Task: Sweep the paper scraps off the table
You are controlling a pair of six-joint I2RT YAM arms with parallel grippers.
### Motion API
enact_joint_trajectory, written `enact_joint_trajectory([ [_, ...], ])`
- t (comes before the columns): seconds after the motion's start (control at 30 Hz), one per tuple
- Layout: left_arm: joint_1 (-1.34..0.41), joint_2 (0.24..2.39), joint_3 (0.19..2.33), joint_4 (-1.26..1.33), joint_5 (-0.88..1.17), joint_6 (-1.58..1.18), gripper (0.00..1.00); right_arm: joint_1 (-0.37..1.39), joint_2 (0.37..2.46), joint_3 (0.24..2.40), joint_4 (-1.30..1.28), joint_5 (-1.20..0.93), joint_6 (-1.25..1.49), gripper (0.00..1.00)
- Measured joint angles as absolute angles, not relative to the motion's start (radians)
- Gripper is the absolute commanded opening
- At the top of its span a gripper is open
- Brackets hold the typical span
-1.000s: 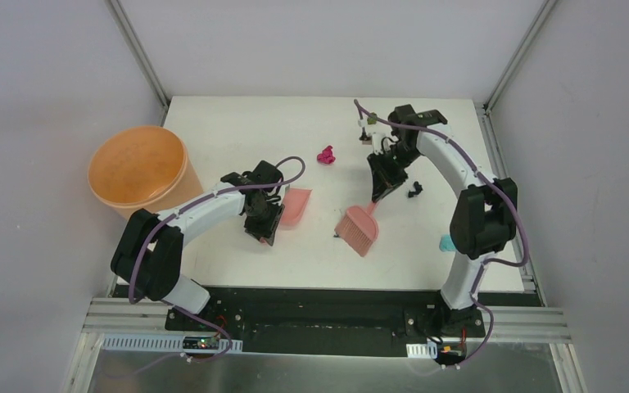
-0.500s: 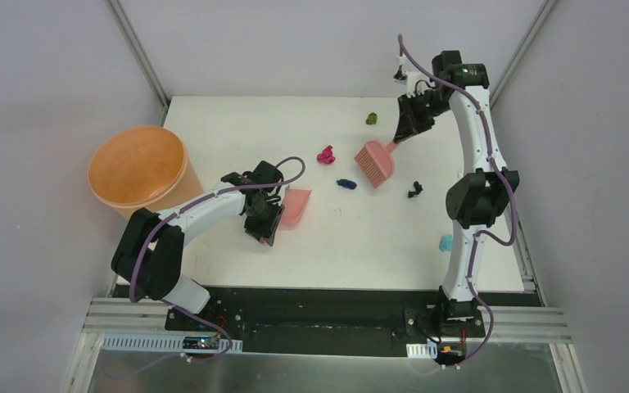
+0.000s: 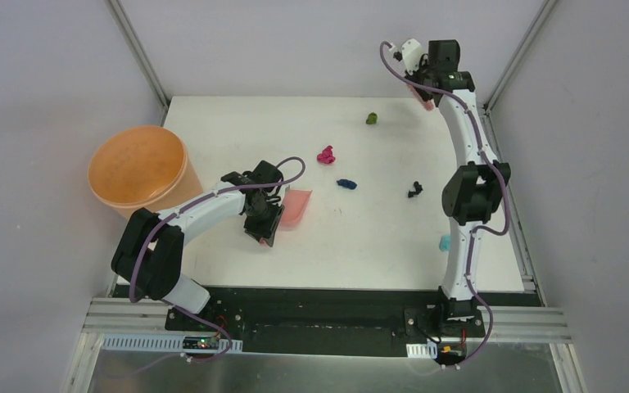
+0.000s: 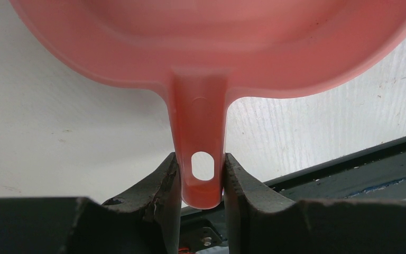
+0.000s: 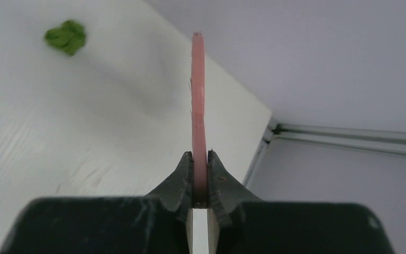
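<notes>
Paper scraps lie on the white table (image 3: 213, 123): an olive-green one (image 3: 371, 119) at the back, a magenta one (image 3: 325, 155), a dark blue one (image 3: 346, 184), a black one (image 3: 414, 190) and a teal one (image 3: 445, 242) beside the right arm. My left gripper (image 3: 264, 217) is shut on the handle (image 4: 201, 159) of the pink dustpan (image 3: 297, 205), which rests on the table. My right gripper (image 3: 426, 88) is raised over the far right corner, shut on the pink hand brush (image 5: 198, 106), seen edge-on. The green scrap (image 5: 66, 37) shows to its left.
A big orange bucket (image 3: 138, 168) stands off the table's left edge. Metal frame posts (image 3: 139, 53) rise at the back corners. Grey walls close in the back and sides. The black front edge (image 4: 349, 164) runs just in front of the left gripper.
My right arm has swung the brush from the middle of the table up to the far right corner. The dark blue scrap has come into view. The left arm and dustpan have not moved.
</notes>
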State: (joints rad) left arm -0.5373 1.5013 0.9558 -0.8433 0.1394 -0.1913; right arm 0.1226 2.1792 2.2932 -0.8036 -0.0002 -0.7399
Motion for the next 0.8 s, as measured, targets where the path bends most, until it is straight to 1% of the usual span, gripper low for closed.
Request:
enact_joint_trajectory([
  [0.13,-0.537,1.501,0.957,-0.846,0.142,-0.189,0.05,0.136,2.312,2.397,-0.632,0.110,-0.824,0.00],
  [0.23,-0.537,1.503,0.957,-0.847,0.155,-0.189,0.04,0.159,2.408,2.420,-0.539,0.160,-0.882,0.00],
  [0.43,-0.537,1.542,0.978,-0.871,0.155,-0.189,0.03,0.238,2.549,2.420,-0.485,0.199,-0.976,0.00],
  [0.57,-0.537,1.547,0.979,-0.872,0.155,-0.189,0.03,0.303,2.548,2.373,-0.445,0.215,-1.026,0.00],
  [0.8,-0.537,1.547,0.980,-0.873,0.155,-0.189,0.03,0.384,2.411,2.181,-0.489,0.142,-1.094,0.00],
])
